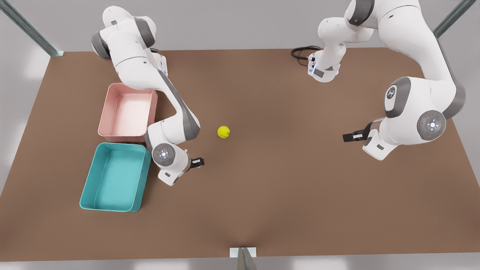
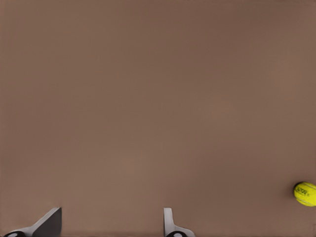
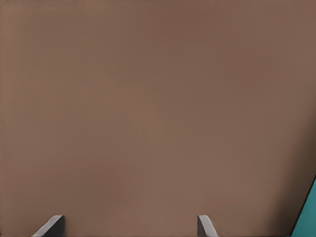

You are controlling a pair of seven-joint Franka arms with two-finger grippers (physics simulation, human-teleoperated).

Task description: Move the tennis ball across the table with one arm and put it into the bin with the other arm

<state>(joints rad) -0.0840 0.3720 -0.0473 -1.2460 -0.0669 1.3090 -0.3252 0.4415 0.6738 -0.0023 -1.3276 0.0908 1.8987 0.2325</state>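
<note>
Brown matte bench (image 1: 285, 195) fills the scene, and on it I count two trays, one ball and two white arms. Going from the front view's left: a pink tray (image 1: 127, 112) sits toward the far side, and the teal bin (image 1: 114, 176) lies just in front of it, their short walls nearly touching. Beside both trays is the arm whose wrist camera catches a teal corner (image 3: 307, 212), so this is the right pincer (image 1: 197, 162); it hangs low over the bench close to the bin, its fingers (image 3: 52, 226) spread wide apart with nothing between them.

Next comes the tennis ball (image 1: 223, 132), yellow-green, resting on bare bench near the middle. It lies near the right pincer, a little farther back and toward the front view's right, not touching it. In the left wrist view the ball (image 2: 305, 193) shows at the edge, off to one side of the fingers (image 2: 47, 224).

At the front view's right, the left pincer (image 1: 348, 137) hovers well apart from the ball, fingers spread, gripping nothing.

Behind the bench stand pale grey walls and metal frame posts (image 1: 30, 28); a black cable (image 1: 302, 52) loops at the far edge.
</note>
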